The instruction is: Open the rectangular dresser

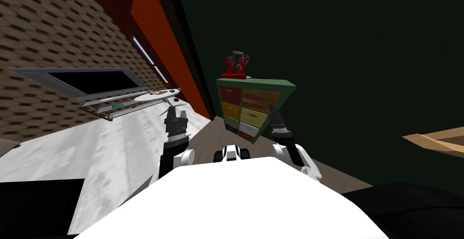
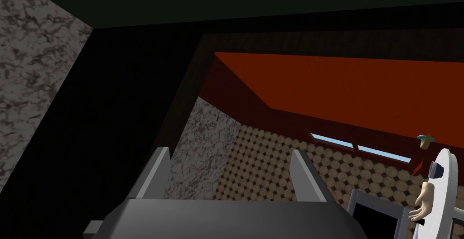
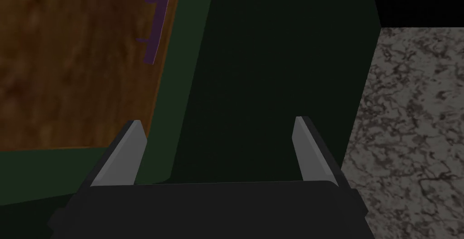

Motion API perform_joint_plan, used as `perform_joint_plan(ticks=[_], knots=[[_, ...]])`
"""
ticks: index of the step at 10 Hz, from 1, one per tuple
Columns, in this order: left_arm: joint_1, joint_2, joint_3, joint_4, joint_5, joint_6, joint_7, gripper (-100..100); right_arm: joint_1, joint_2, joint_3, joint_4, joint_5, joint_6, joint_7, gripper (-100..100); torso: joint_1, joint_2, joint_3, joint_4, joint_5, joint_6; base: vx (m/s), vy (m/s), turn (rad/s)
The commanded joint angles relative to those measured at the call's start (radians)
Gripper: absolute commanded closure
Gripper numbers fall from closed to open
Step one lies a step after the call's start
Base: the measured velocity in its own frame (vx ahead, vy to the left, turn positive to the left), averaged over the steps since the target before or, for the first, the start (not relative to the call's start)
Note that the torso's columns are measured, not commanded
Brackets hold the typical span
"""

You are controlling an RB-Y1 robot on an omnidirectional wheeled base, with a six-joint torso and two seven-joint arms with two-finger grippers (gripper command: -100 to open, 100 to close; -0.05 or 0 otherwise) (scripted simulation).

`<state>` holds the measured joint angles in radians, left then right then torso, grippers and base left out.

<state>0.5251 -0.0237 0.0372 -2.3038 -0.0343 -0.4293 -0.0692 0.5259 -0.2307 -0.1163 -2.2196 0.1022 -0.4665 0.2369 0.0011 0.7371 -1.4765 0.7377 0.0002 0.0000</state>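
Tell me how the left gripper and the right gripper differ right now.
Place: the right gripper is up close at the right edge of the dresser; the left gripper is raised off to its left, apart from it. Aim: the right gripper faces the green frame beside a brown drawer front with a purple handle; the left gripper points away from the dresser. Shared: both are open and hold nothing.

dresser (image 1: pixel 253 110) is showing green frame, multicoloured drawers | toy (image 1: pixel 235 65) is showing red | floor (image 3: pixel 408 136) is showing plain brown-grey
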Motion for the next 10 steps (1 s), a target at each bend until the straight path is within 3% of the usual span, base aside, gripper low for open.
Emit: perform_joint_plan(ticks=[1, 10], knots=[[0.000, 0.000, 0.000, 0.000, 0.000, 0.000, 0.000, 0, 0.011, -0.032, -0.041, 0.010, 0.067, 0.033, 0.065, -100, 0.000, 0.000, 0.000, 0.000, 0.000, 0.000, 0.137, 0.187, -0.060], [0.000, 0.000, 0.000, 0.000, 0.000, 0.000, 0.000, 0, 0.054, -0.164, -0.217, 0.059, 0.321, 0.170, 0.298, -100, 0.000, 0.002, 0.001, 0.001, 0.000, 0.000, 0.142, 0.224, -0.070]])
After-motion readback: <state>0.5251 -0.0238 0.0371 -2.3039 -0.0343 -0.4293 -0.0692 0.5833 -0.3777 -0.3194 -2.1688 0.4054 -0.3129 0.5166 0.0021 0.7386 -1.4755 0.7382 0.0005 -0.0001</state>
